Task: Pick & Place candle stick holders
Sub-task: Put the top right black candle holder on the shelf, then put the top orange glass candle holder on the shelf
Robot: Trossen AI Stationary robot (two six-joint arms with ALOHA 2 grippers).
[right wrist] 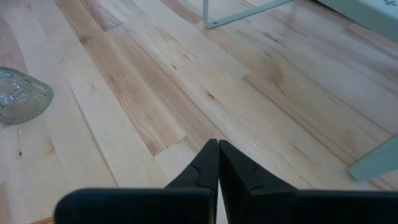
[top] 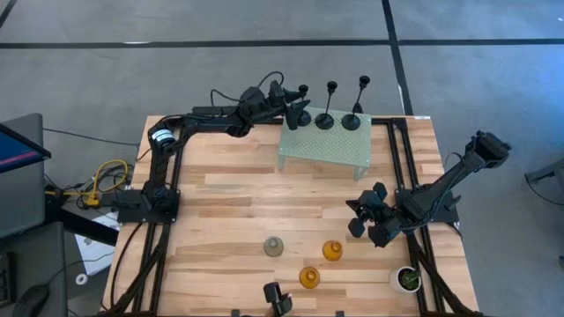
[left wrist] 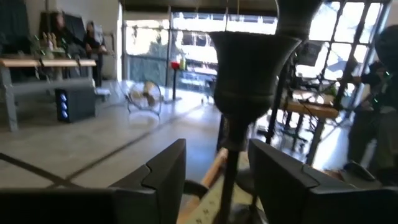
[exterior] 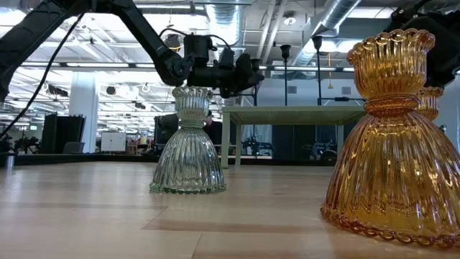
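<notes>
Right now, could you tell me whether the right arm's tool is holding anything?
No. In the right wrist view the right tool has its dark fingers pressed together with nothing between them, above bare wooden table.

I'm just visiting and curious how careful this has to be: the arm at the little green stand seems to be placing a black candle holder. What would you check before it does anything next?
1. Left gripper at the black candle stick holder: ok, its fingers flank the stem, open.
2. Holder standing on the pale green stand: cannot tell whether its base is fully down.
3. The two other black holders upright on the stand: ok.
4. Right gripper out of the way: ok, shut, hanging over bare table.
5. Grey-green holder and two amber holders yet to be moved: ok, upright on the table.
</notes>
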